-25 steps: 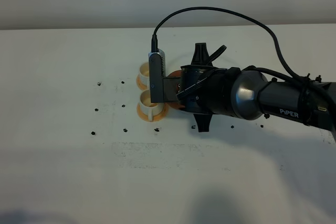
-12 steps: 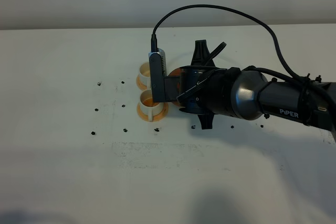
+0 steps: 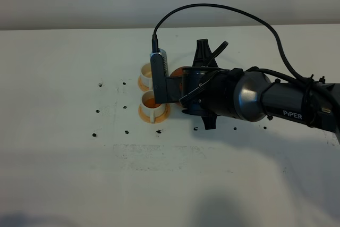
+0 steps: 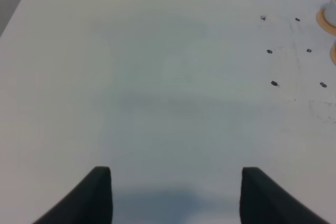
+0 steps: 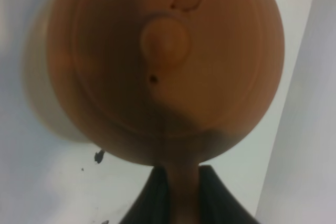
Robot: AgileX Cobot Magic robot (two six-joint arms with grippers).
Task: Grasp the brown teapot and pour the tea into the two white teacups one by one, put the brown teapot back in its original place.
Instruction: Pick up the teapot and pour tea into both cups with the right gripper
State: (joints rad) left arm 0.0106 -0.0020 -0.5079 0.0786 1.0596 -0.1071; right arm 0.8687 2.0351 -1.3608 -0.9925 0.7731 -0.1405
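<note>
Gripping brown teapot by its stubby handle with right gripper; dark fingers clamped tight on both sides of it. Lid on, knob facing the wrist camera, pot filling most of that view. From the high camera, visible only as an orange-brown sliver just left of centre, mostly hidden under the arm, just right of the two white teacups. Cups set on orange coasters, one above the other in frame; lower one tinted orange inside. Noted left gripper spread wide above white table, holding nothing.
</note>
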